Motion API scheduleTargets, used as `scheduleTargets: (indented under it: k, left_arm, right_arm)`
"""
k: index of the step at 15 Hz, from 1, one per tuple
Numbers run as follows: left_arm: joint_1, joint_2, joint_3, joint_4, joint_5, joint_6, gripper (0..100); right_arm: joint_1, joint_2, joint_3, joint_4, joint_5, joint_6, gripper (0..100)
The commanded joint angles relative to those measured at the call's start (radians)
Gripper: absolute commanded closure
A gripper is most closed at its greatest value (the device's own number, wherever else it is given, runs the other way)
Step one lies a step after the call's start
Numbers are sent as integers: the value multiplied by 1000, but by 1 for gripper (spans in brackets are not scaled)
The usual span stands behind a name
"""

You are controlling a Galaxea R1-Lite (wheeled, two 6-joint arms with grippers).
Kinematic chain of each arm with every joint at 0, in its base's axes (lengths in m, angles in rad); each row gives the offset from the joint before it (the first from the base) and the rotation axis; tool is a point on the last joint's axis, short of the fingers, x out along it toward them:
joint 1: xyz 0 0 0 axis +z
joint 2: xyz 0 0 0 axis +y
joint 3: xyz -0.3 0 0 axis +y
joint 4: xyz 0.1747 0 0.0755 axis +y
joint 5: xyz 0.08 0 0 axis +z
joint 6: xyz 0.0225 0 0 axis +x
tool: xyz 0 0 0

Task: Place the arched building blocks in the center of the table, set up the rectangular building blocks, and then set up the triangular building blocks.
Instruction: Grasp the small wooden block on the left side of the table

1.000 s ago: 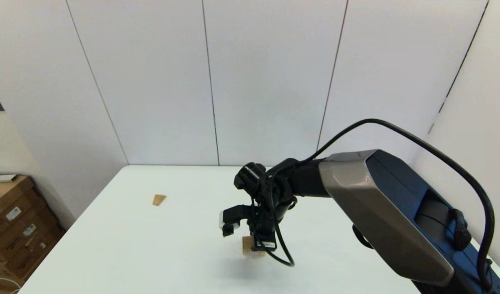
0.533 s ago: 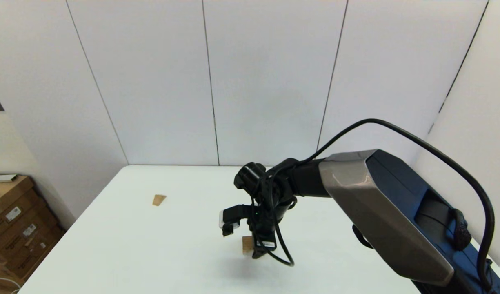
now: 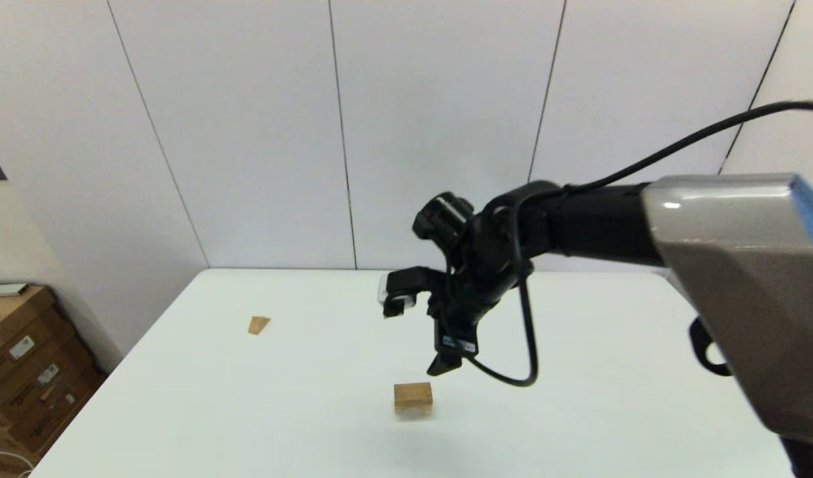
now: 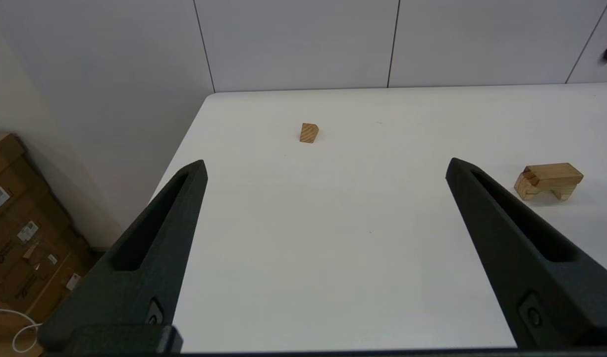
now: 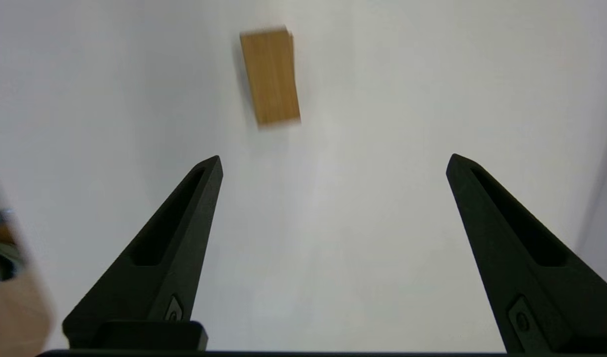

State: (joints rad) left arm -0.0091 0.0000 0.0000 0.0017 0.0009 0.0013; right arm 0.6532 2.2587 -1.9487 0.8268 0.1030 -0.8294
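The arched block (image 3: 413, 396) stands on the white table (image 3: 247, 411) near its middle, hollow side down, as the left wrist view shows (image 4: 548, 179). My right gripper (image 3: 444, 365) hangs open just above and to the right of it, holding nothing. In the right wrist view, its open fingers (image 5: 334, 157) look down on a wooden block's flat top (image 5: 271, 77), apparently the rectangular one. The small triangular block (image 3: 259, 324) lies far left on the table (image 4: 308, 133). My left gripper (image 4: 327, 160) is open and empty, held well above table height. The rectangular block lies on top of the arched one.
Cardboard boxes (image 3: 28, 372) stand on the floor left of the table. White wall panels close off the far edge. My right arm's cable (image 3: 512, 372) loops down below the wrist, above the table.
My right gripper was down around the rectangular block; it has let go and risen up and to the right. The block stays where it was.
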Motion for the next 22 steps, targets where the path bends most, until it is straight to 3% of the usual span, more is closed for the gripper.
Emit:
scheduleTargets:
  k: [1, 3, 6, 13, 17, 19, 22]
  left_arm:
    - [0, 2, 0, 0, 1, 0, 0]
    - [0, 2, 0, 0, 1, 0, 0]
    - [0, 2, 0, 0, 1, 0, 0]
    - [0, 2, 0, 0, 1, 0, 0]
    - [0, 2, 0, 0, 1, 0, 0]
    - [0, 2, 0, 0, 1, 0, 0]
    - [0, 2, 0, 0, 1, 0, 0]
  right_arm:
    - [-95, -378, 111, 161, 3, 111, 0]
    - [-165, -533, 217, 163, 6, 130, 0]
    - [-365, -795, 438, 163, 17, 128, 0]
    - [-744, -1348, 873, 163, 152, 128, 0]
    - [-834, -1622, 1110, 156, 158, 134, 0]
    - [-871, -1697, 1154, 156, 159, 133, 0]
    - [-857, -1777, 1202, 156, 155, 127, 0]
